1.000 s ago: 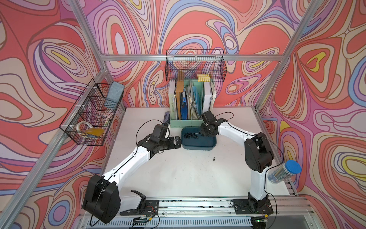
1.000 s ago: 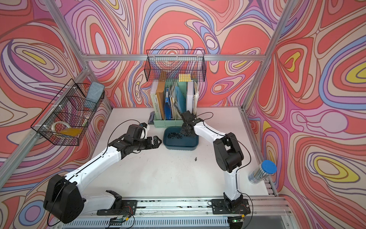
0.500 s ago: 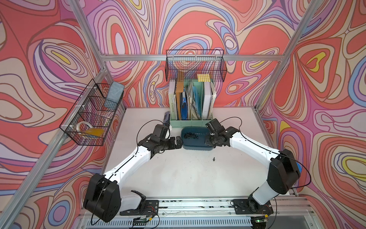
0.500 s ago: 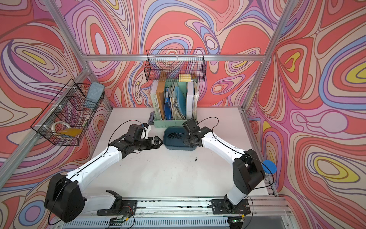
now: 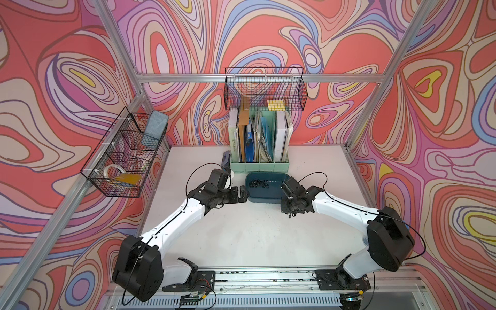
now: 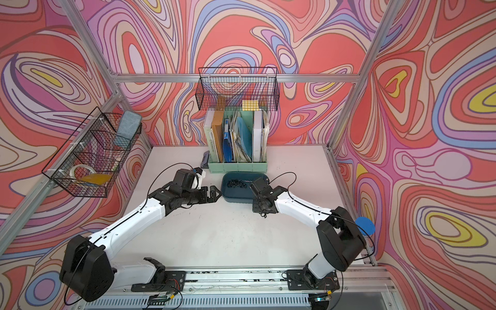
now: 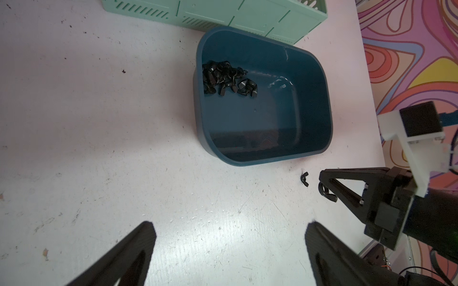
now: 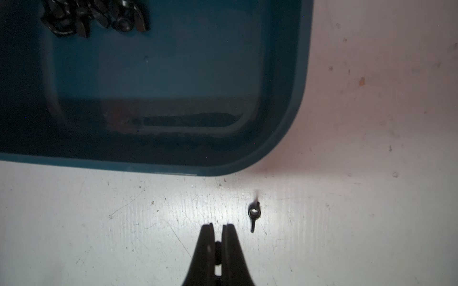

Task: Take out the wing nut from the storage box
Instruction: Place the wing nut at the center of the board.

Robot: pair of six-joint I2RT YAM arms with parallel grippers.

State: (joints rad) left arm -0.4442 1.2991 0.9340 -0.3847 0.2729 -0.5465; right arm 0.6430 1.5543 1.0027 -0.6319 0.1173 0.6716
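Two small black metal wing nuts were outside the shallow dark teal plastic storage box, off its corner nearest the right arm. One wing nut was pinched between the right fingers, closed tight on it, low over the scuffed white surface. The loose wing nut lay on the surface just beside them. A heap of black wing nuts lay inside the box, toward the mint-green plastic file holder. Left fingers were spread wide, holding nothing, near the box's other end.
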